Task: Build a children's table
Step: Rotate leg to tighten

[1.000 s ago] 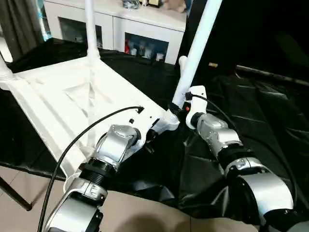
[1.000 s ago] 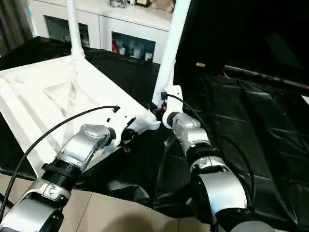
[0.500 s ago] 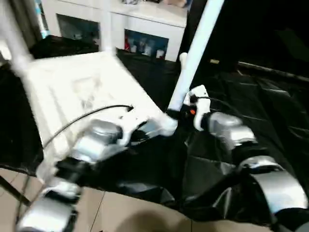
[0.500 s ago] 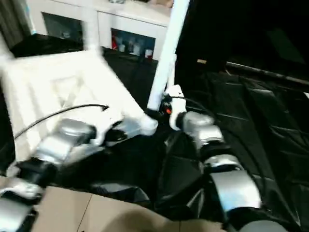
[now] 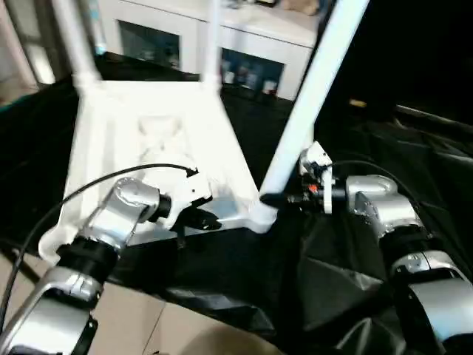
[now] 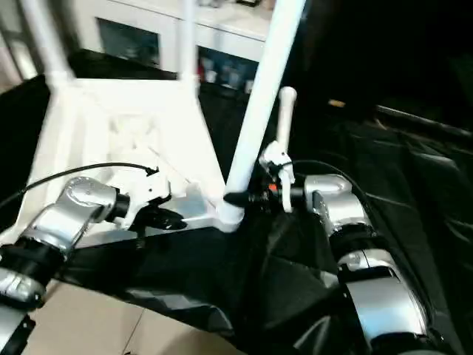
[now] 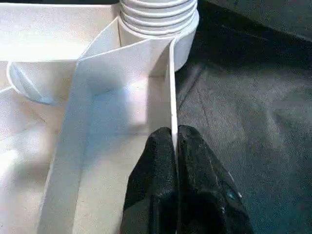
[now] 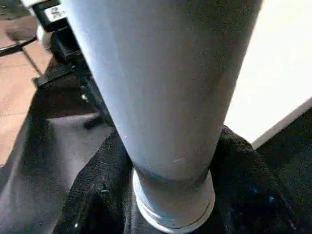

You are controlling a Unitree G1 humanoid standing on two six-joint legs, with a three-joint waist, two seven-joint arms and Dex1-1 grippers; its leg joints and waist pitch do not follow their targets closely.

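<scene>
The white tabletop (image 5: 148, 140) lies upside down on a black cover, ribs up. Two white legs (image 5: 74, 37) (image 5: 211, 37) stand in its far corner sockets. A third leg (image 5: 314, 96) rises tilted from the near right corner socket (image 5: 260, 216). My right gripper (image 5: 279, 197) is shut on this leg just above the socket, with the black fingers (image 8: 95, 195) on either side of the leg (image 8: 165, 97). At the near edge, my left gripper (image 5: 198, 219) is shut on the tabletop's thin rim wall (image 7: 172, 87), its fingers (image 7: 195, 161) pinching the wall close to the threaded socket (image 7: 158, 19).
A white cabinet with glass doors (image 5: 251, 63) stands behind the work. The black cover (image 5: 414, 155) spreads crumpled to the right and hangs over the near edge above the tiled floor (image 5: 148, 325). A short white tube end (image 6: 284, 111) rises behind my right wrist.
The view has swung, and the tabletop with its legs has turned on the cover, so its near edge now runs more across the picture. Both grippers have kept their holds.
</scene>
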